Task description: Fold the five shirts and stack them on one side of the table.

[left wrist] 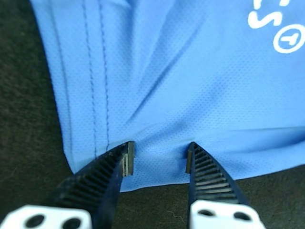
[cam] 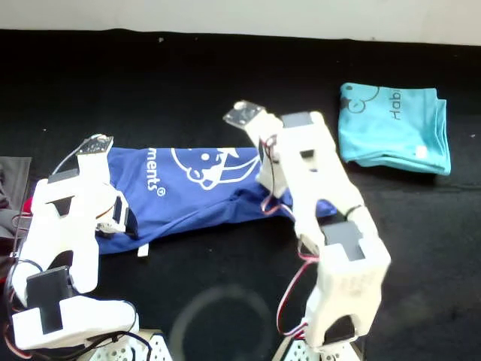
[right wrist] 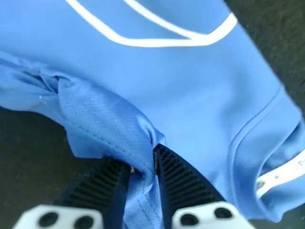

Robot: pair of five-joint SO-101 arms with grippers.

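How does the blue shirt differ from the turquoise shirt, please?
The blue shirt lies stretched out long and rumpled in the middle; the turquoise shirt is folded into a neat square off to one side. The right pincer pinches the blue shirt's fabric; nothing touches the turquoise shirt. Both rest on the black table.

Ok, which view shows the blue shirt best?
High view: the blue shirt shows nearly whole, print up. The left wrist view gives its stitched hem at the open left claw; the right wrist view, a fold pinched in the right claw.
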